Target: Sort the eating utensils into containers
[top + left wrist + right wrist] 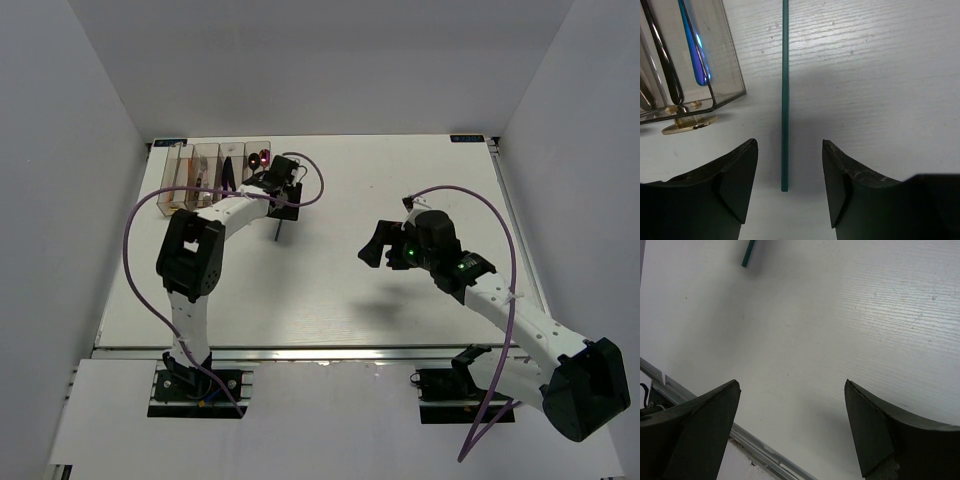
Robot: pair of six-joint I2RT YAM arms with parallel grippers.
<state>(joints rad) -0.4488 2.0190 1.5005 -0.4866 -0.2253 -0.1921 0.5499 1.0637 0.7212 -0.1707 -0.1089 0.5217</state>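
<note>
A green chopstick (785,75) lies flat on the white table, its near end between my left gripper's (789,142) open jaws, which hover above it without touching. In the top view the chopstick (277,230) shows just below the left gripper (272,185), right of the row of clear containers (205,170). The nearest bin (725,60) holds a blue-handled spoon (692,45) and a black spoon (667,70). A pink-red spoon (258,158) stands in the rightmost bin. My right gripper (791,384) is open and empty over bare table (378,248); the chopstick's tip (747,255) shows far ahead.
A yellow-orange mark (688,125) sits at the bin's foot. The left arm's purple cable (300,195) loops over the table beside the bins. The table's metal front edge (700,390) lies near the right gripper. Grey walls enclose the table.
</note>
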